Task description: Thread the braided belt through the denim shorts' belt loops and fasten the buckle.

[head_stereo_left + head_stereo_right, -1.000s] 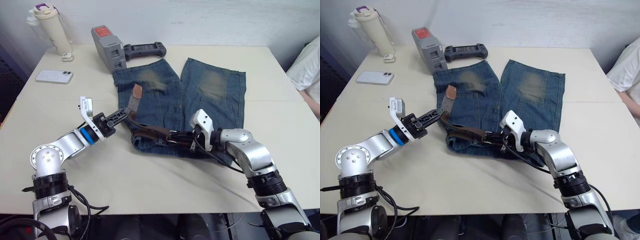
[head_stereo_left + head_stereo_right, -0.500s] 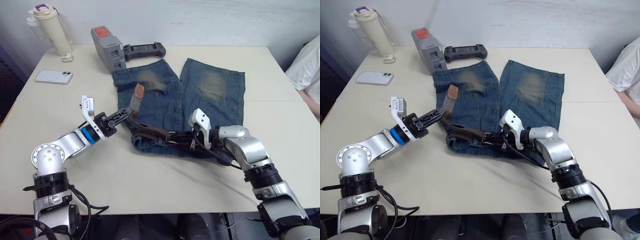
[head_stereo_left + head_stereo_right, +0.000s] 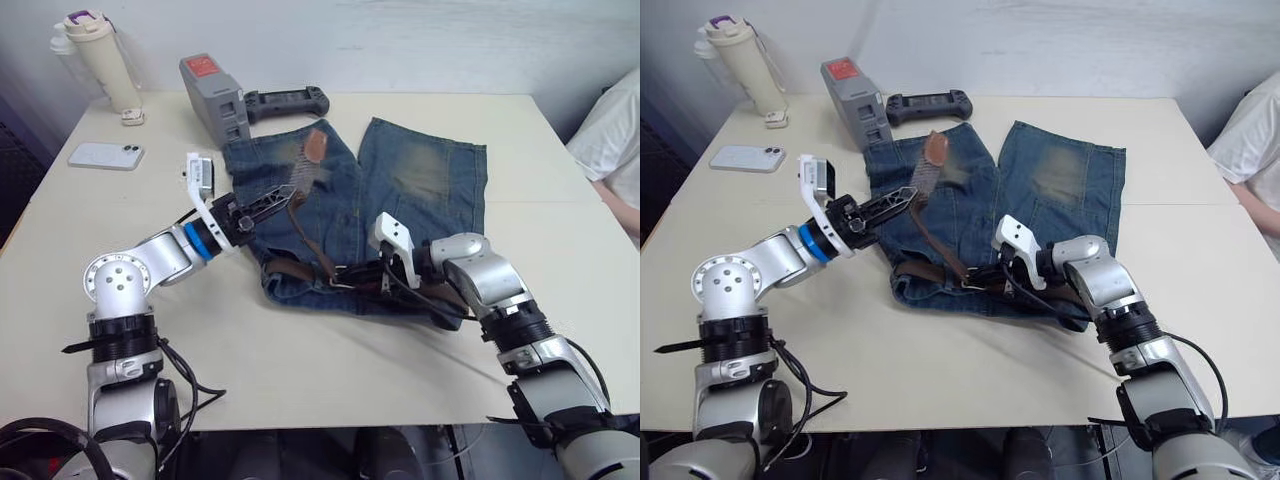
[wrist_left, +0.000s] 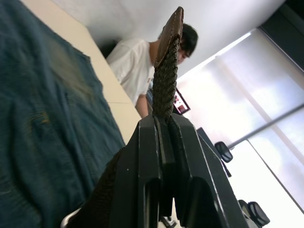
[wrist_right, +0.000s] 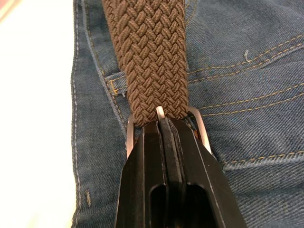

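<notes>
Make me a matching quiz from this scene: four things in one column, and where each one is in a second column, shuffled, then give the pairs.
Things:
1. belt
2. buckle
3. phone
4. bottle

Places:
A. at the table's far left corner
B. lying flat on the table, left of the shorts
C. at the right gripper, on the waistband
D. its free end gripped by the left gripper, above the shorts

Pairs: 1-D, 2-C, 3-B, 4-A

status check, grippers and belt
Left gripper shut on braided belt near its tan tip, lifted over denim shorts. Right gripper shut at buckle by waistband. Nothing blocking.
</notes>
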You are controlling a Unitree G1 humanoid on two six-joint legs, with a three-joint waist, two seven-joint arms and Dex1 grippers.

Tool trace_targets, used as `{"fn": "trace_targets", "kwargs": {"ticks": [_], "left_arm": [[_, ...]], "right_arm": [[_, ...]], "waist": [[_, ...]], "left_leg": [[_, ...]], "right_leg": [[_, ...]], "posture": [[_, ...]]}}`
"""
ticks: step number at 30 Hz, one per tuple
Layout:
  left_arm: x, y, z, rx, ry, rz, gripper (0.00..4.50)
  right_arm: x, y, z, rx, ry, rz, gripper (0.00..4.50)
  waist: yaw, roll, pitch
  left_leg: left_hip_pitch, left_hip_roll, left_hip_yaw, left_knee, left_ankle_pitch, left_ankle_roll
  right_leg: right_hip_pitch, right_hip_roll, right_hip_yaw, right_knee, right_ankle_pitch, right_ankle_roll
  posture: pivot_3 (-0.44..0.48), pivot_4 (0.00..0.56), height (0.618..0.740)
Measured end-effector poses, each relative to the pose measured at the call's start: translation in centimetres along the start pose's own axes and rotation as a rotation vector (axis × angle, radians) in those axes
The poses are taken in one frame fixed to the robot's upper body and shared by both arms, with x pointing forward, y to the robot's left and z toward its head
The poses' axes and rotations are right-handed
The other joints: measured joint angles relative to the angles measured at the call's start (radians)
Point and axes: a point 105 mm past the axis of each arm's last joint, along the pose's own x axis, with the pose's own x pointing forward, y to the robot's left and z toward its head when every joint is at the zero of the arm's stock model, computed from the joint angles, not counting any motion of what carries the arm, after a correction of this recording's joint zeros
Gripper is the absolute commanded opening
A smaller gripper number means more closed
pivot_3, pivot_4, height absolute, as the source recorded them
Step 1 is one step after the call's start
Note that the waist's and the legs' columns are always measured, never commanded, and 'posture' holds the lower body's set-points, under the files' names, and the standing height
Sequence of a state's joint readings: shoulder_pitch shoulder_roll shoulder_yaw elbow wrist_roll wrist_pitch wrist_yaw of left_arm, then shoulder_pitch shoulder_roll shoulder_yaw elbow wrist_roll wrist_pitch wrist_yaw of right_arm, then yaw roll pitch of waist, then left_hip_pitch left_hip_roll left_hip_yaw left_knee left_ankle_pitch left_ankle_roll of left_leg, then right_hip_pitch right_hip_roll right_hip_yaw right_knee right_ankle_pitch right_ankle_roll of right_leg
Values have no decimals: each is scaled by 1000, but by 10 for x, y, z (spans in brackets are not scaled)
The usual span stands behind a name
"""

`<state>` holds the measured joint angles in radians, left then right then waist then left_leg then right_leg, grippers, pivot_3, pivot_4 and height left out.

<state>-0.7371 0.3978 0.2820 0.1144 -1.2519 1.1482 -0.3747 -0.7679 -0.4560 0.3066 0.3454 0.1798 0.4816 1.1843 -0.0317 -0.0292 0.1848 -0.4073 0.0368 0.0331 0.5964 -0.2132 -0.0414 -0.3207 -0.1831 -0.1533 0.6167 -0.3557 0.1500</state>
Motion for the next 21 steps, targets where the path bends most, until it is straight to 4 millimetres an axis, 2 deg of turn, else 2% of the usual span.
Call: {"fn": "trace_targets", "kwargs": {"ticks": [9,21], "left_arm": [[41,-17,-4,1,115,-138,0],[96,-5,-28,-40,234,-218,0]], "right_arm": [[1,7,1,-32,36,-79,50],[9,20,5,-230,119,-206,50]], "waist": [[5,-1,0],[2,-2,-2]], "left_leg": [[2,3,6,0,-1,-1],[4,5,10,0,-2,-1]], "right_leg": [[-3,2,7,1,0,0],[-3,4,10,1,0,0]], "posture": [[0,150,740],[0,150,740]]}}
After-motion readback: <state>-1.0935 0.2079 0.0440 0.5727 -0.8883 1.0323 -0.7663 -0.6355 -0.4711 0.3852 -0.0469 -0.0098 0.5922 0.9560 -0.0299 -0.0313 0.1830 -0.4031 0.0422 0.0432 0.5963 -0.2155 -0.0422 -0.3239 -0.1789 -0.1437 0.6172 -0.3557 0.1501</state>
